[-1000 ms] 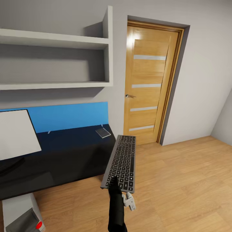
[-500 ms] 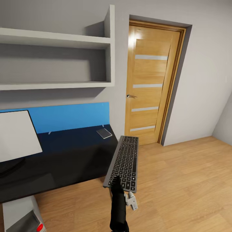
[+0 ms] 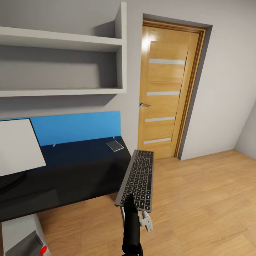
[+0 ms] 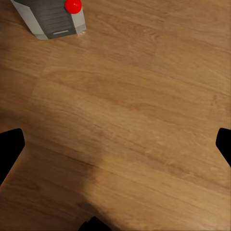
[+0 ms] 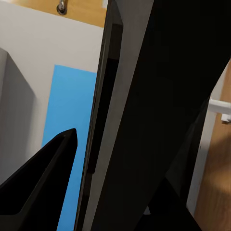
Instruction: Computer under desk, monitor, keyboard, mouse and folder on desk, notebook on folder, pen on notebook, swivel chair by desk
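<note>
My right gripper [image 3: 128, 201] is shut on the near end of the dark grey keyboard [image 3: 137, 180], holding it in the air just past the desk's right end, long side pointing away from me. Up close, the keyboard's thin edge [image 5: 111, 101] sits between my dark fingers [image 5: 45, 175]. The dark desk [image 3: 71, 170] has a blue back panel [image 3: 78, 127]. On it, the white monitor [image 3: 16, 147] stands at the left and a small grey notebook [image 3: 115, 145] lies at the far right corner. The grey computer tower [image 3: 23, 238] with a red button [image 4: 73, 6] stands on the floor. My left gripper [image 4: 115, 147] hangs open over the wood floor.
A wooden door [image 3: 165, 92] is shut in the wall right of the desk. Grey wall shelves [image 3: 64, 67] hang above the desk. Wood floor [image 3: 199, 199] stretches to the right, bounded by grey walls.
The whole view has shifted slightly, so the camera moved. The keyboard stays in my right gripper, a touch further right beside the desk end.
</note>
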### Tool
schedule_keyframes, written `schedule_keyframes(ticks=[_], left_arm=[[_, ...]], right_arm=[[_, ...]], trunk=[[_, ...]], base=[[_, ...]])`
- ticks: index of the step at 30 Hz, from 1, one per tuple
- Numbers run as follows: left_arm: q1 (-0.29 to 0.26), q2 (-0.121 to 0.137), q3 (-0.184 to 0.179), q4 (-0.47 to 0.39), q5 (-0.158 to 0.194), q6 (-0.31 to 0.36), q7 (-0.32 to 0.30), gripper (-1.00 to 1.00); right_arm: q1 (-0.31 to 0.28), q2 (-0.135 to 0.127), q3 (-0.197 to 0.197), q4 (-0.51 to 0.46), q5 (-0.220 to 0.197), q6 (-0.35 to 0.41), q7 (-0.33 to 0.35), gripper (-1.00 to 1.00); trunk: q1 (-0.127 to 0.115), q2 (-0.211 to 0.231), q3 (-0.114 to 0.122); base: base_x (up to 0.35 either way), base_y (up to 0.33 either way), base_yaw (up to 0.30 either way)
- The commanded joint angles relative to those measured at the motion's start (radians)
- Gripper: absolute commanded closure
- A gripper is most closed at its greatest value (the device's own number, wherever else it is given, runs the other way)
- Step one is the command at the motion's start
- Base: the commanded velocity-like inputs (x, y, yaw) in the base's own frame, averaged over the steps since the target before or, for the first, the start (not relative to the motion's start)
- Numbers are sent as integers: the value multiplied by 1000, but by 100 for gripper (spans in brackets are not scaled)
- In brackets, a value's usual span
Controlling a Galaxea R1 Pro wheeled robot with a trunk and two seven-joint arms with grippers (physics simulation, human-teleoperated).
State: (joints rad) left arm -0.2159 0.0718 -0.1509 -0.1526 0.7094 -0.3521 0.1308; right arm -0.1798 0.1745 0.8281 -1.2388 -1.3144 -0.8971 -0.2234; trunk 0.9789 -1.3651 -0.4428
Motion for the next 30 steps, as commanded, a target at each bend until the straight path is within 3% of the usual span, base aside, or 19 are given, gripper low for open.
schedule_keyframes(ticks=[1, 16, 24, 30], left_arm=[[0, 0, -9, -1, 2, -2, 7, -100], [0, 0, -9, -1, 2, -1, 9, -100], [0, 2, -9, -1, 4, -1, 10, -100], [0, 2, -9, -1, 4, -1, 10, -100]], right_arm=[[-1, 0, 2, -1, 7, -3, -10, 100], [-1, 0, 3, -1, 7, -7, -8, 100], [-1, 0, 3, 1, 6, -8, -8, 100], [-1, 0, 4, 1, 6, -7, -8, 100]], trunk=[[4, -8, -4], [61, -113, -51], [81, -148, -67], [81, -148, -67]], base=[[0, 0, 0], [0, 0, 0], [0, 0, 0], [0, 0, 0]])
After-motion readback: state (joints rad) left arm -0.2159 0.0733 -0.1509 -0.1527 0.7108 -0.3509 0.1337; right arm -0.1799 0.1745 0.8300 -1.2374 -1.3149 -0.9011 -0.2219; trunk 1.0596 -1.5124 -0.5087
